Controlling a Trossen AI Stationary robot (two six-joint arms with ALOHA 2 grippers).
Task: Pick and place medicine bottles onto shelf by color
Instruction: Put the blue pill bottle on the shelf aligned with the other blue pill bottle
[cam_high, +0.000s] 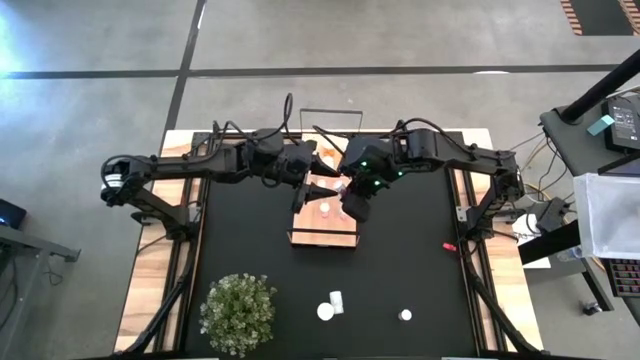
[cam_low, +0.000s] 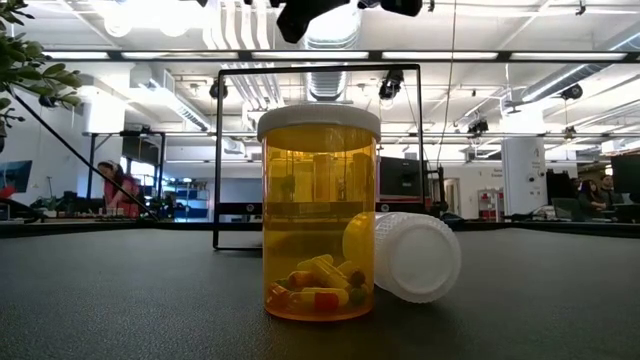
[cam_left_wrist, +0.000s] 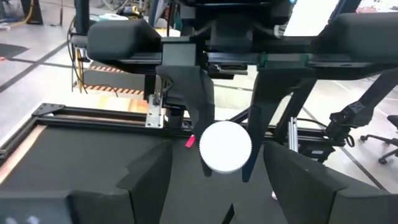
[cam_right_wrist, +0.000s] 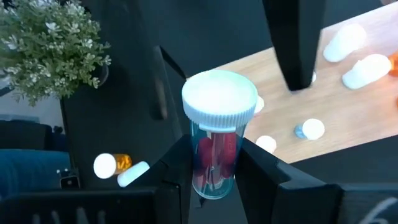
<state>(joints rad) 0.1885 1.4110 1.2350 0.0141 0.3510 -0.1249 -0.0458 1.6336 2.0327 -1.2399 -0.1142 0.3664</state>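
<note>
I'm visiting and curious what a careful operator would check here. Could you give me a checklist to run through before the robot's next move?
1. Right claw firmly shut on the red-filled bottle: ok.
2. Left claw open and off that bottle: ok.
3. Bare wood free on the shelf below: ok.
4. Matching colour group on the shelf located: cannot tell.
5. All bottles shelved: not ok; an orange bottle and a toppled white bottle wait on the mat.
</note>
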